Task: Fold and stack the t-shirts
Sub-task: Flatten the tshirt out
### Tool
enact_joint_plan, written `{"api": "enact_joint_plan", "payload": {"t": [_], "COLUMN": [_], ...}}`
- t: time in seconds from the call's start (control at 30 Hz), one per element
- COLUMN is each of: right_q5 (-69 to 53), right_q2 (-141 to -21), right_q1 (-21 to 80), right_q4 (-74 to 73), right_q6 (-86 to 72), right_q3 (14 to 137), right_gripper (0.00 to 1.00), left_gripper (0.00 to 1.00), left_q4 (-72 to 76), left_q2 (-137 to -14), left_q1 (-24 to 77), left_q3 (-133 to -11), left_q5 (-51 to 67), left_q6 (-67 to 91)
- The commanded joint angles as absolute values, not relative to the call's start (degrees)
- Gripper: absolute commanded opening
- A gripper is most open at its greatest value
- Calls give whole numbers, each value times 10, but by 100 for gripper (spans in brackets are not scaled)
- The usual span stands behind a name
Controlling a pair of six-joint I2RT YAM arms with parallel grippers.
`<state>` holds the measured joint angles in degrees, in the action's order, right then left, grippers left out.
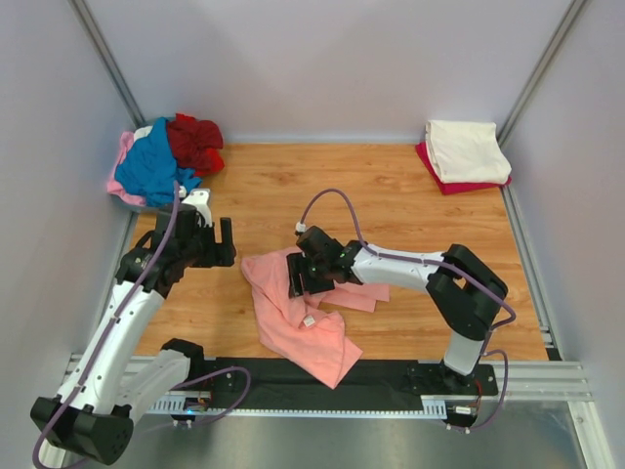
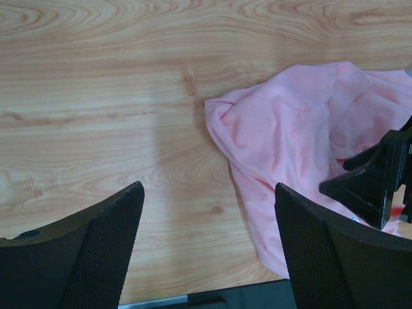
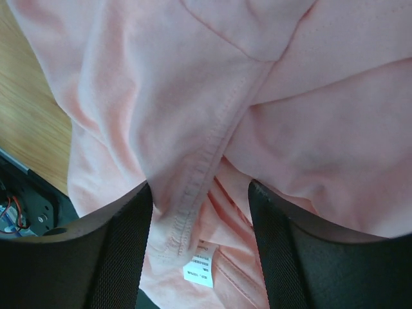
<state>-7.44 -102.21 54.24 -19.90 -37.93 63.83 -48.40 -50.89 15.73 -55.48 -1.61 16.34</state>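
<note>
A salmon-pink t-shirt lies crumpled on the wood table near the front edge. It also shows in the left wrist view and fills the right wrist view. My right gripper is down on its upper middle. The jaws are open, with a stitched hem fold and a white label between them. My left gripper is open and empty over bare wood, just left of the shirt. A folded cream t-shirt lies on a folded red one at the back right.
A loose pile sits at the back left corner: a blue shirt, a dark red shirt and a pale pink one. The black front rail lies under the shirt's lower tip. Grey walls enclose the table.
</note>
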Motion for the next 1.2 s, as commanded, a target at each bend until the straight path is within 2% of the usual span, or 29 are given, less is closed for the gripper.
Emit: {"api": "enact_joint_plan", "payload": {"t": [0.0, 0.07, 0.17, 0.2, 0.27, 0.4, 0.53, 0.57, 0.63, 0.67, 0.73, 0.77, 0.87, 0.9, 0.97, 1.0, 1.03, 1.07, 1.1, 1.13, 1.17], "right_q5": [-43, -60, -79, -81, -77, -43, -37, -46, -87, -100, -102, -94, -2, 31, 85, 85, 80, 84, 84, 89, 97], "right_q2": [-994, -996, -1007, -1010, -1013, -1013, -1040, -1068, -1098, -1113, -1091, -1062, -887, -838, -738, -712, -668, -654, -645, -645, -659], "right_q1": [544, 544, 543, 544, 540, 482, 456, 458, 461, 461, 454, 453, 429, 396, 339, 265, 231, 202, 159, 143, 128], "right_q4": [-215, -198, -177, -174, -178, -280, -416, -450, -555, -584, -618, -610, -525, -493, -491, -495, -492, -490, -484, -486, -492], "right_q6": [-378, -382, -383, -381, -358, -296, -214, -197, -169, -165, -170, -172, -181, -187, -215, -247, -258, -265, -271, -270, -270], "right_q3": [648, 642, 639, 642, 656, 759, 992, 1136, 1294, 1424, 1488, 1480, 1283, 1181, 1094, 1009, 965, 922, 873, 806, 775], "right_gripper": [63, 58, 42, 22, 0, 0, 0, 0, 0, 0, 0, 0, 0, 0, 0, 0, 4, 19, 82, 100, 100], "left_gripper": [88, 88, 88, 88, 88, 88, 88, 88, 88, 87, 87, 87, 86, 86, 86, 86, 86, 85, 85, 85, 83], "left_q4": [-472, -472, -473, -474, -474, -473, -477, -479, -480, -481, -483, -483, -483, -483, -483, -482, -482, -480, -480, -480, -477], "left_q2": [-499, -500, -500, -499, -497, -499, -496, -495, -493, -491, -490, -489, -487, -488, -488, -488, -490, -496, -500, -504, -517], "left_q1": [157, 157, 157, 157, 157, 157, 157, 157, 156, 157, 157, 157, 157, 157, 157, 157, 157, 157, 157, 157, 159], "left_q3": [-559, -560, -560, -560, -560, -561, -562, -561, -561, -561, -561, -561, -561, -562, -560, -560, -561, -563, -566, -568, -572], "left_q5": [-20, -18, -20, -21, -22, -26, -41, -53, -61, -68, -73, -78, -82, -81, -73, -71, -68, -63, -56, -32, -24], "left_q6": [155, 154, 154, 154, 154, 154, 156, 156, 158, 158, 159, 160, 160, 160, 160, 161, 163, 166, 166, 166, 167]}}
